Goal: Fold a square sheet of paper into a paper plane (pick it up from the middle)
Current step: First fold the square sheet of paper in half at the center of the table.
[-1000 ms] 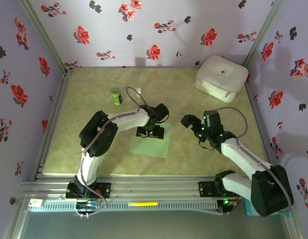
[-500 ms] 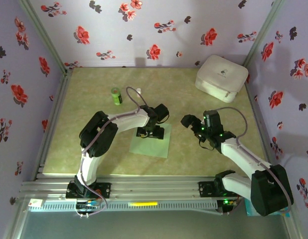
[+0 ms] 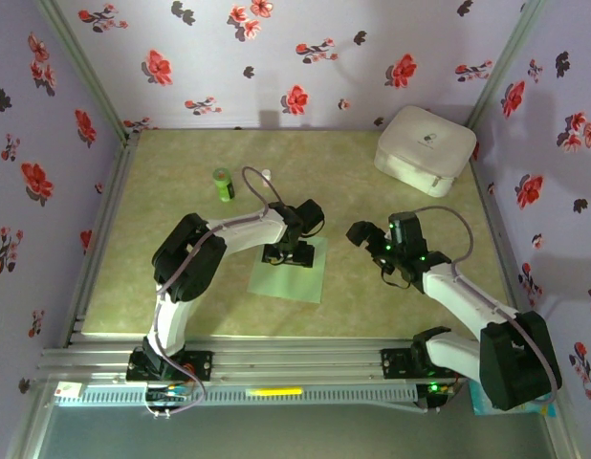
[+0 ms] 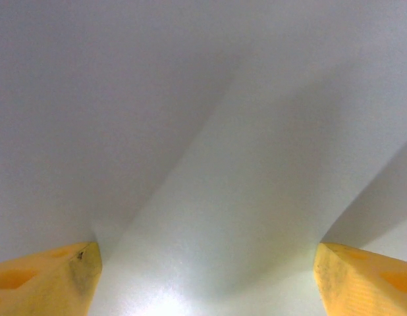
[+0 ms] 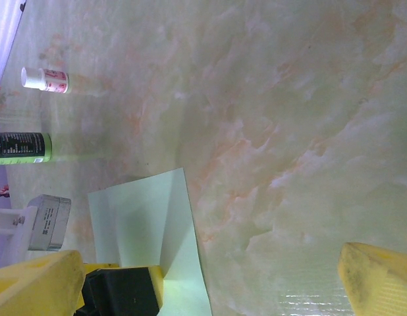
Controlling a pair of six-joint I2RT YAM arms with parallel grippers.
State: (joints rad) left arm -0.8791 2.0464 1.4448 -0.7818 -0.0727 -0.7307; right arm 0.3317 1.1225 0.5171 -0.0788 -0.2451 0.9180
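As the left gripper [image 4: 203,263] pressed on the middle of the square sheet of paper [image 3: 294,279], its jaws, though apart, had drawn in slightly, and a soft ridge seemed to rise between the yellow fingers [image 4: 52,280]. That looked like the start of the pinch, with nothing clamped yet. Just right of the sheet, the right gripper [image 3: 364,239] stayed put, jaws wide and empty. Farther back, the green bottle [image 3: 223,184] and white case [image 3: 425,150] were unmoved.
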